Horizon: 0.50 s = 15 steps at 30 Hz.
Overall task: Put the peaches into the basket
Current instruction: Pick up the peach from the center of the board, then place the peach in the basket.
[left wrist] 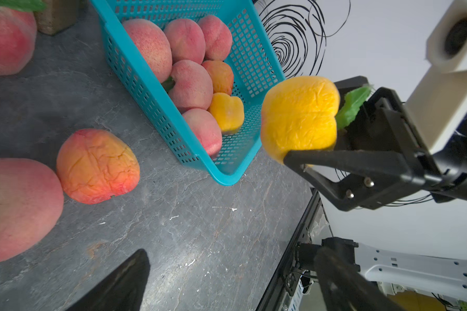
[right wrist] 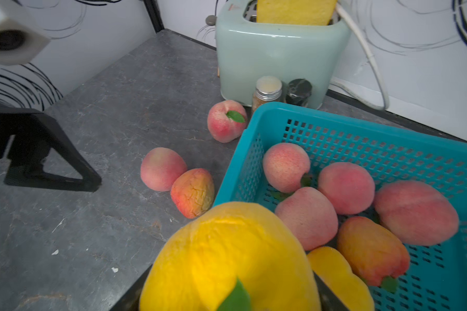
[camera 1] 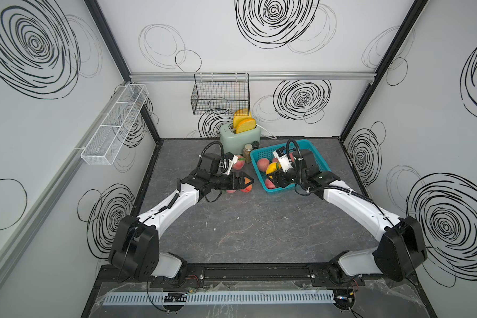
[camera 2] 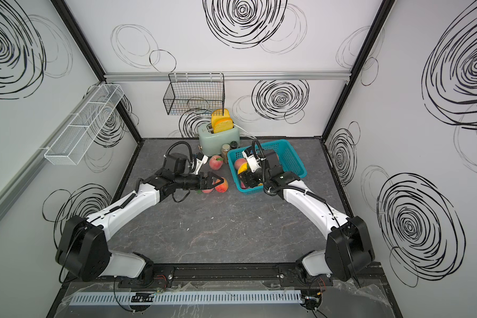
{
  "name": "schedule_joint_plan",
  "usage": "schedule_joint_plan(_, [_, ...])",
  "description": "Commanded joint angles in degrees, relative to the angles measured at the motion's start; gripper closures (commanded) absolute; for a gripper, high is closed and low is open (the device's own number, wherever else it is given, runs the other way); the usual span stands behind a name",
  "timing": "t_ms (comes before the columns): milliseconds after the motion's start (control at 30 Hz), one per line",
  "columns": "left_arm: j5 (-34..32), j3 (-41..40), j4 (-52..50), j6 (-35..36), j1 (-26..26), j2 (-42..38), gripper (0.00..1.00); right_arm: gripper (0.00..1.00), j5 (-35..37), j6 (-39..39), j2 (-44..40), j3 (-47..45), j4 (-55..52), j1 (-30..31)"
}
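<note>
A yellow peach with a green leaf fills the foreground of the right wrist view, gripped between the jaws of the right pincer. In both top views it hangs raised over the teal basket, above the side that faces the bench's left edge, not yet let go. The basket sits on the grey bench, toward its far right corner. At least six peaches lie inside it, packed against each other: several pink ones, an orange-red one and a second yellow one.

Three peaches are outside the basket, on the bench. A leafed pink peach rests toward the bench's far edge, just beside the basket and a spice jar, in front of a mint toaster. A plain pink peach and a wrinkled orange-red peach touch each other nearer the bench's middle, close to the basket's wall. The left pincer hovers over this pair with its jaws spread wide, holding nothing.

By this count the task looks well past halfway: one peach to drop, three to collect.
</note>
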Motion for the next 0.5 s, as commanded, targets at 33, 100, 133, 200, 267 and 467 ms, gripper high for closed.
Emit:
schedule_joint_plan(33, [-4.7, 4.1, -3.6, 5.5, -0.6, 1.7, 0.01, 0.26, 1.7, -0.5, 0.0, 2.3, -4.4, -4.3])
schedule_joint_plan(100, [-6.1, 5.2, -4.9, 7.0, -1.2, 2.4, 0.02, 0.26, 2.3, -0.7, -0.1, 2.4, -4.8, -6.0])
schedule_joint_plan(133, [-6.8, 5.8, -5.5, 7.7, -1.4, 2.8, 0.02, 0.26, 2.6, -0.7, -0.2, 2.4, -4.9, -7.1])
schedule_joint_plan(200, [-8.1, 6.6, -6.0, 8.6, -2.1, 3.4, 0.02, 0.26, 2.7, -0.5, -0.1, 2.7, -5.2, -8.9])
schedule_joint_plan(267, [-11.5, 8.5, -8.2, 10.5, -3.4, 4.4, 0.02, 0.26, 2.3, -0.3, 0.4, 3.1, -5.2, -10.7])
schedule_joint_plan(467, [-19.7, 15.0, -13.5, 15.3, -7.6, 7.8, 0.02, 0.26, 2.3, -0.3, 4.5, 5.6, -5.5, -15.9])
